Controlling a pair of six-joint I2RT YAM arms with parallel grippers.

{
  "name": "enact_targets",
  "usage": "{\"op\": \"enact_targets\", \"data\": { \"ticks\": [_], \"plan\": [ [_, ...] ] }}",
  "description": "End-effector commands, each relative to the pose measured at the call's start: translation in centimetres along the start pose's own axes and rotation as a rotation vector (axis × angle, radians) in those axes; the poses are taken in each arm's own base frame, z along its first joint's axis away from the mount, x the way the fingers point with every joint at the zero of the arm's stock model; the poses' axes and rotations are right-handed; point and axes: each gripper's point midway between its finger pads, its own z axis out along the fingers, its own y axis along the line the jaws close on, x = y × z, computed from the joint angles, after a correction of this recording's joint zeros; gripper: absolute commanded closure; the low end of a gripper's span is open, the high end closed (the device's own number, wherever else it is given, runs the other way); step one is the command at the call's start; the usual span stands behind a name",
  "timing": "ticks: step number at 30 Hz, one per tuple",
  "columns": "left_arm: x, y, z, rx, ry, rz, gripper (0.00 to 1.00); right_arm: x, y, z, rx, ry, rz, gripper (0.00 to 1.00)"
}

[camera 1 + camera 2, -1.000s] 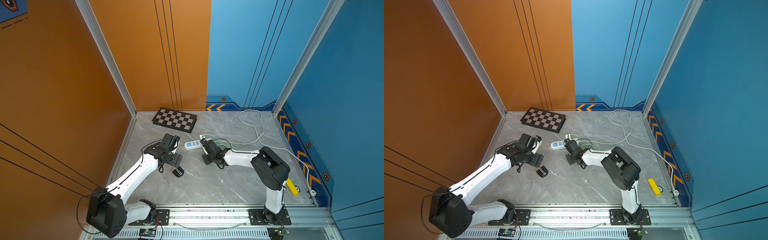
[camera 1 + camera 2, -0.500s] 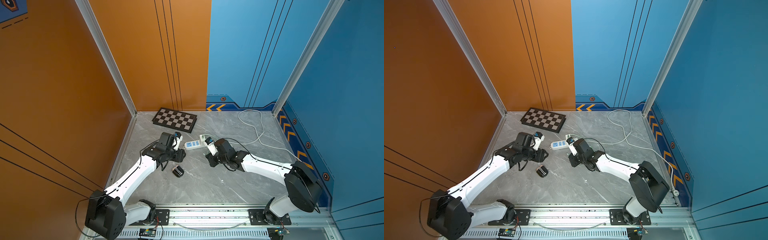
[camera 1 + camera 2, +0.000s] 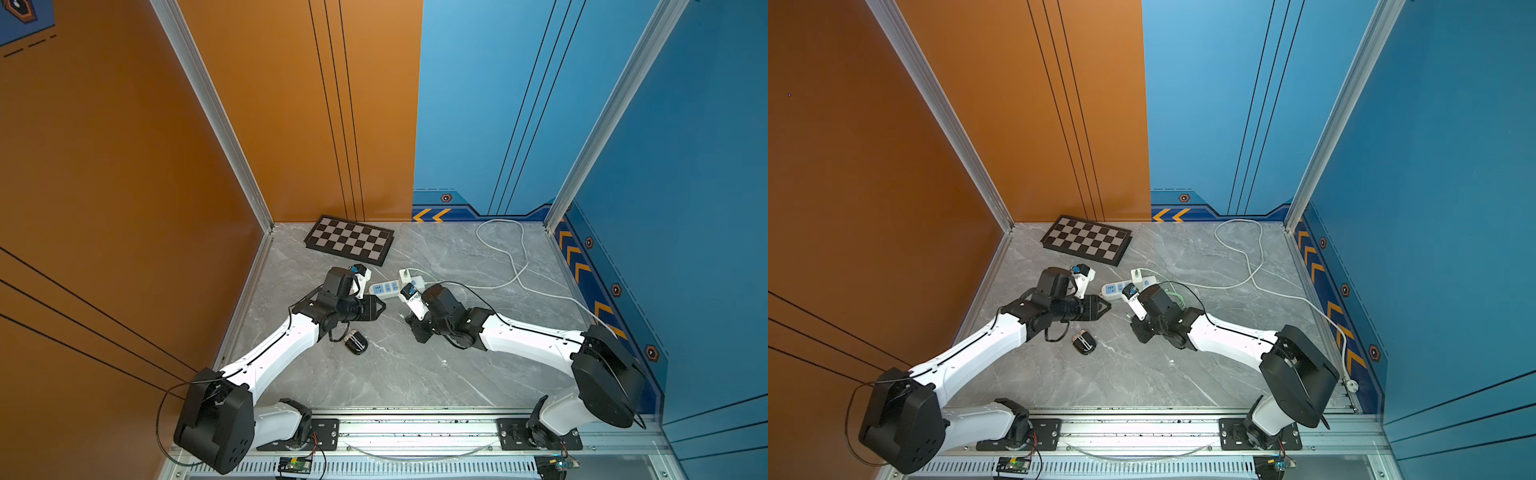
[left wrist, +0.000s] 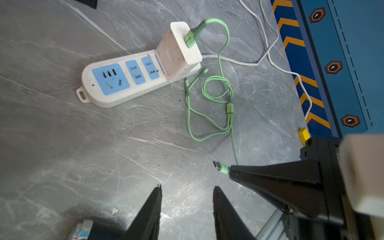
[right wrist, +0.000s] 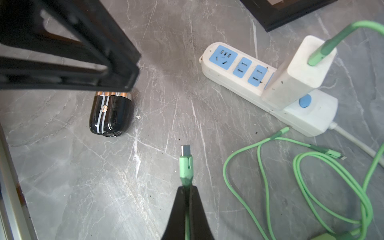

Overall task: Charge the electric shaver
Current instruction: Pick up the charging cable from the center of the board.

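1. My left hand (image 4: 187, 188) hangs low over the grey tabletop (image 3: 415, 374), pointing right toward my other arm. Its fingers stand partway apart with only bare tabletop between them, so it holds nothing.
2. My right hand (image 5: 186, 188) is pinched tight on the green cable (image 5: 311, 176), just behind its plug (image 5: 185, 153). The plug's green sleeve and bare metal tip stick out past my fingertips.
3. The electric shaver (image 3: 355, 343) lies on the tabletop just nearer than my left hand, between my two arms and closer to the left one. Neither hand touches it.
4. In the right wrist view, the shaver's glossy black body with two pale stripes shows plainly. Its banded head end is partly hidden behind my left hand's fingers.
5. A stretch of bare tabletop lies between the held plug and the shaver.
6. The white-and-blue power strip (image 4: 124, 81) lies flat just beyond both hands. A white charger block (image 4: 178, 52) is plugged in toward its right end.
7. The green cable leaves that block and lies in loose loops on the tabletop beside the strip. Two spare connectors rest near the strip's end.
8. A chessboard (image 3: 349, 240) lies at the far left by the orange wall. A white cord (image 3: 515, 266) runs from the strip toward the far right.
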Motion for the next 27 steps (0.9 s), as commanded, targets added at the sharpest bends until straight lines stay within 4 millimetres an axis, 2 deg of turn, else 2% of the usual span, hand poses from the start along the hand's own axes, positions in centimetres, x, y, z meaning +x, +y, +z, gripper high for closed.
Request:
{"op": "enact_targets", "data": {
  "ticks": [1,5,12,15,19,27],
  "plan": [
    [-0.1,-1.2,1.0,0.065,-0.004,-0.061,0.58,-1.0,-0.6,0.1,0.076,-0.022,-0.056,1.0],
    [-0.7,-1.6,1.4,0.087,-0.017,-0.099,0.57,-1.5,-0.4,0.1,0.111,-0.041,-0.098,1.0],
    [-0.6,-2.0,2.6,0.108,0.006,-0.137,0.45,-2.7,0.1,0.1,0.142,-0.074,-0.155,1.0],
    [-0.4,-2.2,3.2,0.119,0.018,-0.154,0.44,-3.4,0.3,0.0,0.153,-0.094,-0.172,1.0],
    [-0.6,-2.5,3.6,0.136,0.015,-0.172,0.48,-3.9,0.7,0.2,0.156,-0.106,-0.184,1.0],
    [-0.4,-2.8,3.8,0.159,0.025,-0.181,0.66,-4.4,0.2,0.8,0.204,-0.114,-0.198,1.0]
  ]
}}
